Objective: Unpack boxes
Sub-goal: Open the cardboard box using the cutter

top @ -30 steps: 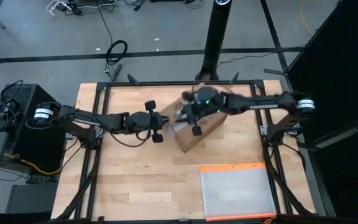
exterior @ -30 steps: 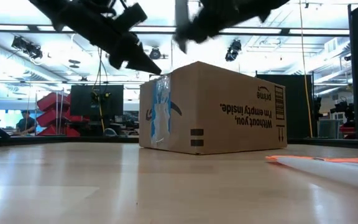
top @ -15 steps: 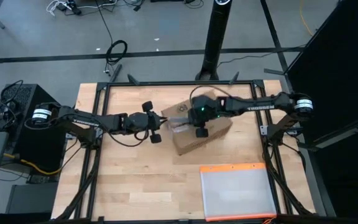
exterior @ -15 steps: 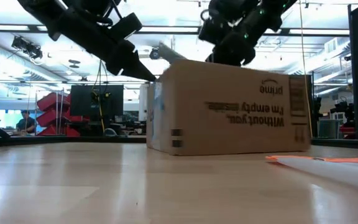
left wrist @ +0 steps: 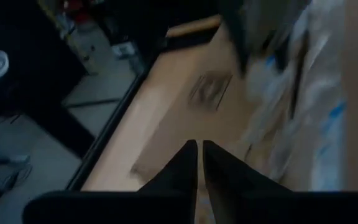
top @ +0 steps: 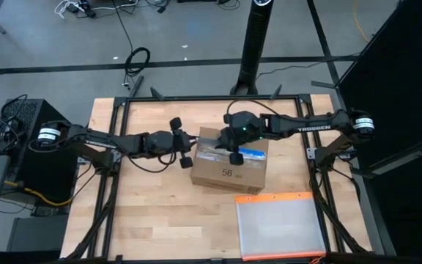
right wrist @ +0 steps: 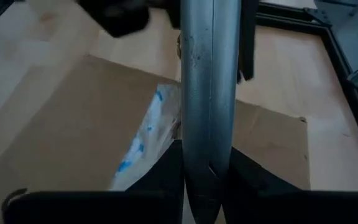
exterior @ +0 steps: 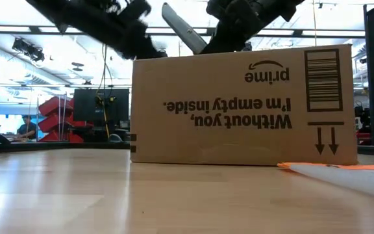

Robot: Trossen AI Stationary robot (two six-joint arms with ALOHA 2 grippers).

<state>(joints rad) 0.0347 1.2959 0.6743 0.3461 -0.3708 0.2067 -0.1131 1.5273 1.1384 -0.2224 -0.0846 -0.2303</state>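
The worktop (top: 145, 213) is a light wooden surface in a black frame, with both arms reaching in toward its middle.

The box (top: 229, 165) is a brown cardboard carton, standing near the centre of the worktop and slightly toward the far edge. Its flaps are shut, with clear tape and a white-and-blue label along the top seam and "56" printed on top. The low view shows the side lettering upside down, so the box appears to be resting inverted.

A flat clear pouch (top: 280, 224) with an orange edge lies on the near right part of the worktop, just beside the box's near corner.

The right claw (top: 222, 143) hangs over the top of the box near the taped seam. It is pinching a slim grey metal blade (right wrist: 207, 81), which points along the seam.

The left claw (left wrist: 197, 165) is at the box's left top edge, fingers nearly shut and most likely pinching the thin cardboard there.

Likely faults from here:
- The box is light and barely restrained. Blade force along the tape could slide or turn it rather than cut, since the left claw most likely has only a thin pinch on its edge.
- A steep blade angle could dig into the cardboard and jam.
- A sliding box could push the pouch toward the worktop edge.
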